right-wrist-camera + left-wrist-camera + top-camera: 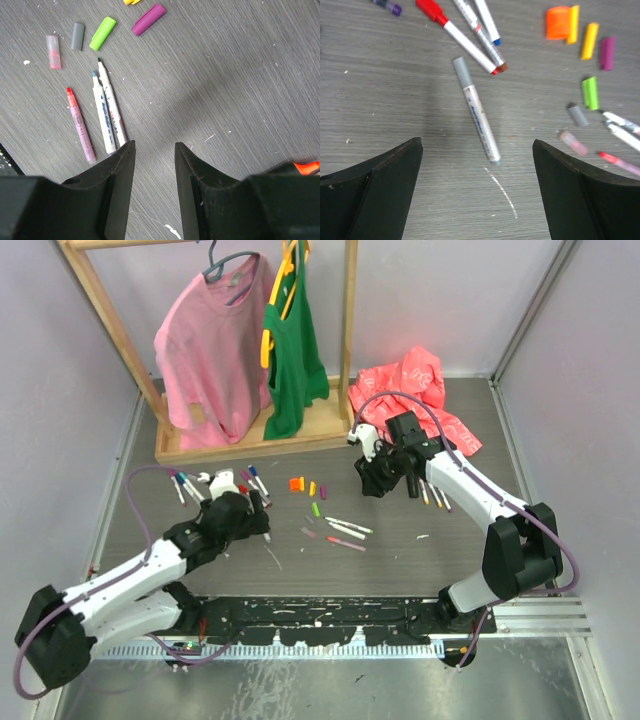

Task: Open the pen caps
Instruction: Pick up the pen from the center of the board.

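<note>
From above, we see the left gripper low over the table at centre left, just beside a cluster of capped pens. The right gripper hovers at centre right. Between them lie the loose caps, with the bare-tipped pens just below. We judge they are grouped there to keep finished pieces clear of the pens not yet done. In the left wrist view, the left fingers stand wide apart in the lower corners, released and grasping nothing. A grey pen lies flat on the table between them, slanting from upper middle to lower centre and touching neither finger. Its cap looks to be on, so we take it for unfinished work. A red-capped pen lies at upper left, and an orange cap, yellow cap, purple cap and green cap sit at upper right. In the right wrist view, the right fingers stand narrowly apart at bottom centre with bare table showing through the gap, so they hold nothing. We judge this hand is free to grip one end of a pen for a pull. A pink cap and a grey cap lie at upper left, above three uncapped pens.
</note>
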Robot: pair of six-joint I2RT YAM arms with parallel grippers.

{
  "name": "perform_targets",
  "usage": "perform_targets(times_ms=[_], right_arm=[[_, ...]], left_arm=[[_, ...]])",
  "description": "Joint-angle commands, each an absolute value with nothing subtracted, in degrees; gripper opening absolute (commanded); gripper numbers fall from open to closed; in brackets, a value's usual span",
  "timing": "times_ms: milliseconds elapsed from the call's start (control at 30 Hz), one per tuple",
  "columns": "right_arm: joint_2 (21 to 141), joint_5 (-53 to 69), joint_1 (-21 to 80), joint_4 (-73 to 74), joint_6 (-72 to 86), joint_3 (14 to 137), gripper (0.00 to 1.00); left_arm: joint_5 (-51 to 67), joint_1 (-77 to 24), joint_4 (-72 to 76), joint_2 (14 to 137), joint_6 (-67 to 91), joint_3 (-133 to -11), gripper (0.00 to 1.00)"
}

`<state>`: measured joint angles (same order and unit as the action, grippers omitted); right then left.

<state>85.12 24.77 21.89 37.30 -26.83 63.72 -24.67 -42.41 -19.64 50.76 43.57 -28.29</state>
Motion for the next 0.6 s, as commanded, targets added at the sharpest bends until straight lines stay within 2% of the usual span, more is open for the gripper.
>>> perform_targets(times_ms=[0, 100, 300, 433, 567], right_arm=[[83.67, 26.18, 21.63, 35.51, -26.98, 63.4, 0.43], [83.58, 26.29, 21.63, 35.6, -27.03, 63.39, 0.43], [83.61, 26.6, 21.63, 35.76, -27.16, 63.45, 0.43], [83.58, 26.66, 21.62, 35.77, -27.24, 63.46, 0.43], [83.5, 26.81, 21.63, 35.86, -27.25, 63.52, 0.43]], left_arm=[[-19.64, -40.3, -21.57, 57.89, 40.21, -33.35, 0.92], [-19.66, -39.95, -23.28, 64.01, 40.08, -36.13, 0.88], [-19.4, -39.69, -25.48, 75.82, 39.64, -40.95, 0.63], [-19.99, -39.69, -28.14, 80.77, 39.72, -43.86, 0.52], [-20.63, -39.71, -28.47, 83.05, 39.73, -44.58, 0.51]])
